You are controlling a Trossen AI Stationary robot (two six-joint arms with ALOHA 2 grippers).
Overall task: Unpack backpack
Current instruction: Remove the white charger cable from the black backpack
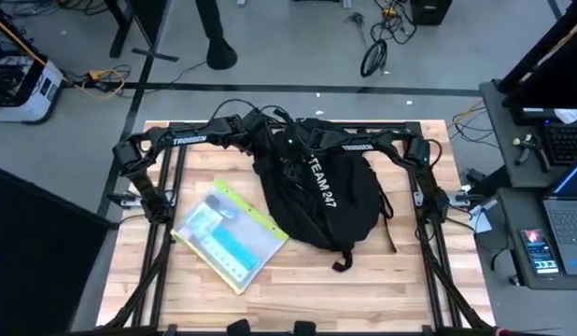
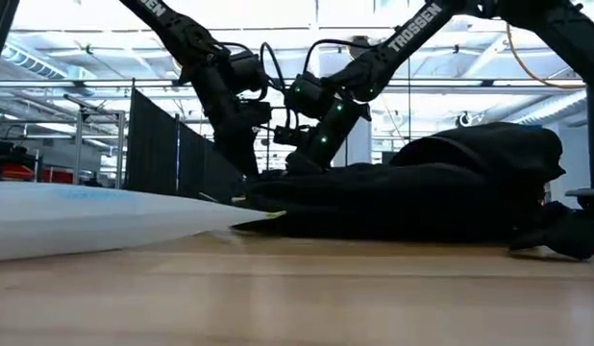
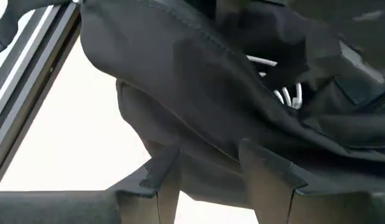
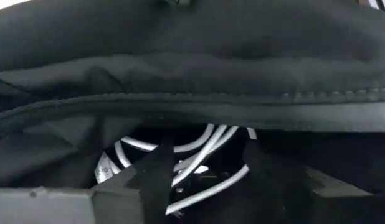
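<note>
At mid-table the backpack point(image 1: 318, 191) lies flat; one clear pouch point(image 1: 231, 233) is out beside it. My right claw point(image 4: 208, 163), fingers apart, reaches for white cables point(image 4: 199, 149) inside; left claw point(image 3: 208, 165) sits open at the flap.

Overhead and table-level cameras share the backpack point(image 1: 321, 191); both wrist cameras press close against its fabric.

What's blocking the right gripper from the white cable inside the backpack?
Nothing visible. The right gripper is open at the backpack mouth, the white cable right past its fingertips. The fabric lip sits above it. The left gripper is at that lip.
</note>
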